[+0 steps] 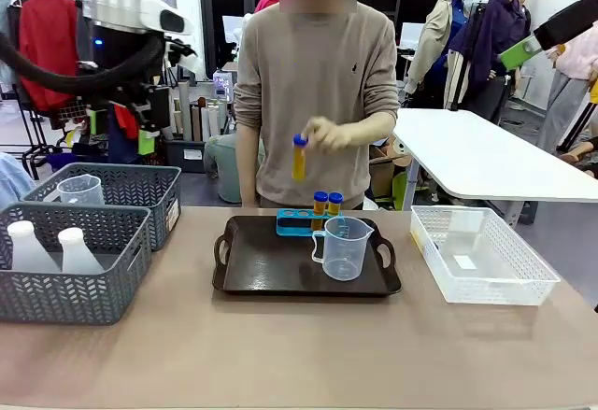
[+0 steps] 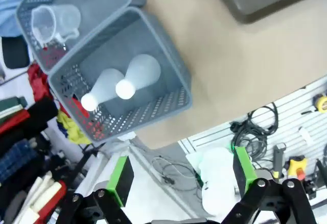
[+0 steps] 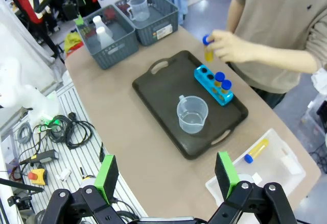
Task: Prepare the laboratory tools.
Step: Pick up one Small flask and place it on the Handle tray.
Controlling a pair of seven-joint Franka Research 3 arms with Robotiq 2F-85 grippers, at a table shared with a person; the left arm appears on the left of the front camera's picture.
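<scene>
Rack: blue four-hole rack (image 1: 297, 221) at the far edge of the black tray (image 1: 262, 275); two holes filled, two empty.
Tubes, racked: two blue-capped amber tubes (image 1: 320, 202) (image 1: 334, 203), upright, side by side at the rack's right end.
Tube, in transit: one tube (image 1: 299, 160) held upright in the person's hand (image 1: 327, 134), above the rack and clear of it.
Tube, spare: one more (image 3: 257, 150) lying flat in the white basket (image 1: 481, 259), to the right of the tray.
Beaker, on tray: clear beaker (image 1: 346, 248) upright, just in front of the rack.
Beaker, stored: second beaker (image 2: 53, 22) in the far grey basket (image 1: 149, 186).
Flasks: two white flasks (image 2: 140, 76) (image 2: 104, 91) upright in the near grey basket (image 1: 65, 289), close together.
Left gripper (image 2: 181, 175): jaws wide apart, nothing between them; held high, off the table's near edge, the flask basket ahead of its fingers.
Right gripper (image 3: 167, 174): jaws wide, empty; high above the table's near side, well apart from tray and rack.
Step in hand: apparently filling the rack, done by the person.
Next move, judged: the left gripper sits nearest the flasks; it would need to come down over one neck and close squarely, avoiding the neighbouring flask.
</scene>
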